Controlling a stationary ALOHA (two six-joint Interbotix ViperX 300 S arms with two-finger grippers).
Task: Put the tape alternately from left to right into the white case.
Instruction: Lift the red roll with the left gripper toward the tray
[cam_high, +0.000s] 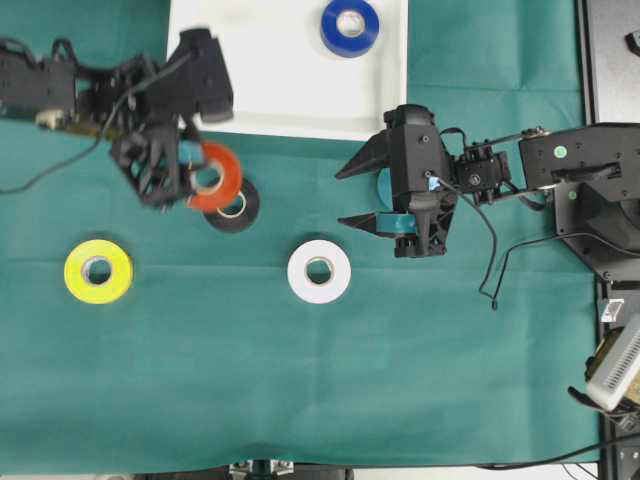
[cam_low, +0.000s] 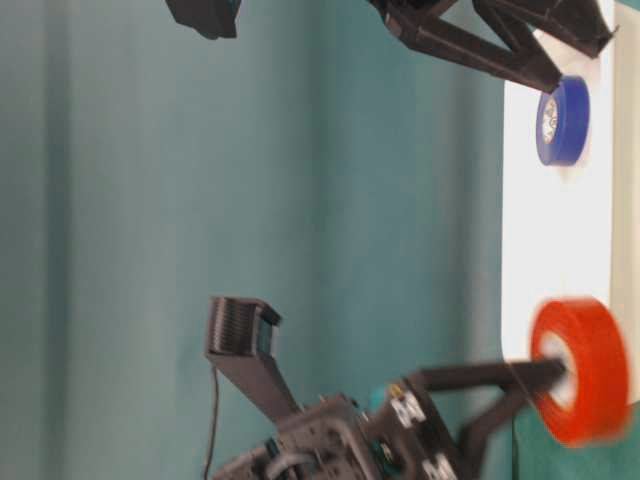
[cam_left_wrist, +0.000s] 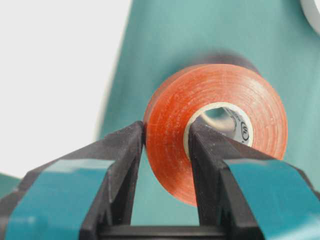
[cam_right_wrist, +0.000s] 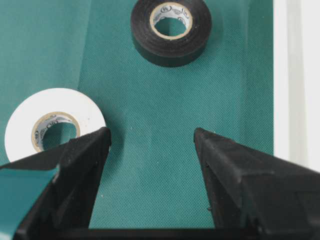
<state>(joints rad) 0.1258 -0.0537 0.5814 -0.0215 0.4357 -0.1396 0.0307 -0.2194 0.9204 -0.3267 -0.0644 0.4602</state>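
While the left arm is carrying:
Left gripper (cam_left_wrist: 165, 145): pinching the orange tape roll (cam_left_wrist: 215, 125) through its wall
White case (cam_high: 285, 90): lying just beyond it
Right gripper (cam_right_wrist: 152, 150): hanging spread, empty

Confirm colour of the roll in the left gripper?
Orange tape roll; clearest in the left wrist view.

White case (cam_high: 290, 100) mostly bare, only blue roll (cam_high: 350, 27) at its far right. Black roll (cam_high: 238, 208) sat right under left tool (cam_high: 185, 175). Open counter (cam_high: 300, 380) lay nearside; yellow roll (cam_high: 97, 271) and white roll (cam_high: 319, 271) well apart.
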